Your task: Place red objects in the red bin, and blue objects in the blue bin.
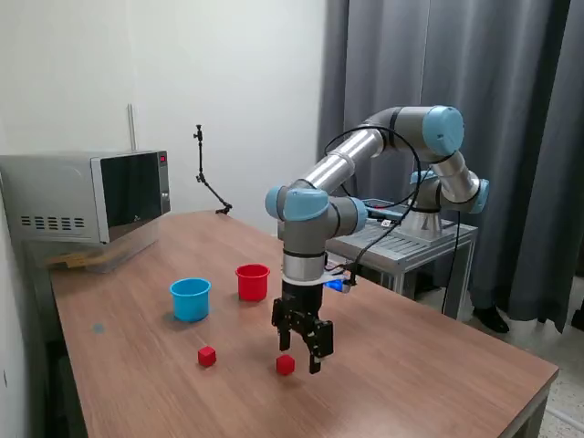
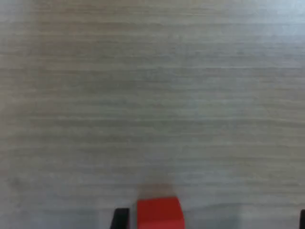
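Two red objects, both small cubes, lie on the wooden table: one in front of the cups, the other right beside my gripper. My gripper is open and hangs low over the table. In the wrist view this cube sits close to one dark fingertip, with wide bare wood towards the other fingertip. The red bin and the light blue bin stand upright side by side behind the cubes. Blue objects are in view.
A microwave stands at the back on the exterior view's left. A thin black stand rises by the wall. The arm's base sits on a metal cart beyond the table's far edge.
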Controlling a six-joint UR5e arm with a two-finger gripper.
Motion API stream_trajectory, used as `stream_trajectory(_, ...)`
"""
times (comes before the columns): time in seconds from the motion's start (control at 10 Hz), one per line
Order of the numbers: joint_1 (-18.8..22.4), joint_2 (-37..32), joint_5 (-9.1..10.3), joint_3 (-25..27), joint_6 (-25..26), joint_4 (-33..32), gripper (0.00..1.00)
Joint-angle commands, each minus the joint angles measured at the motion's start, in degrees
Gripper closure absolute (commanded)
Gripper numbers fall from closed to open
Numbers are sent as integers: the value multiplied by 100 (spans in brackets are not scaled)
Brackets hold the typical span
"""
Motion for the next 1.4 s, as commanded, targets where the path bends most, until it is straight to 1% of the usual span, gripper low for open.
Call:
stream_trajectory(0.0,-7,85,-8,-5,63,-8,0)
stream_trajectory(0.1,-16,85,-95,-5,63,-17,0)
stream_trajectory(0.7,-121,85,-105,-49,63,-26,0)
stream_trajectory(0.8,-121,85,-105,-58,54,-43,100)
stream_trajectory(1.3,-139,15,-113,-49,19,-43,100)
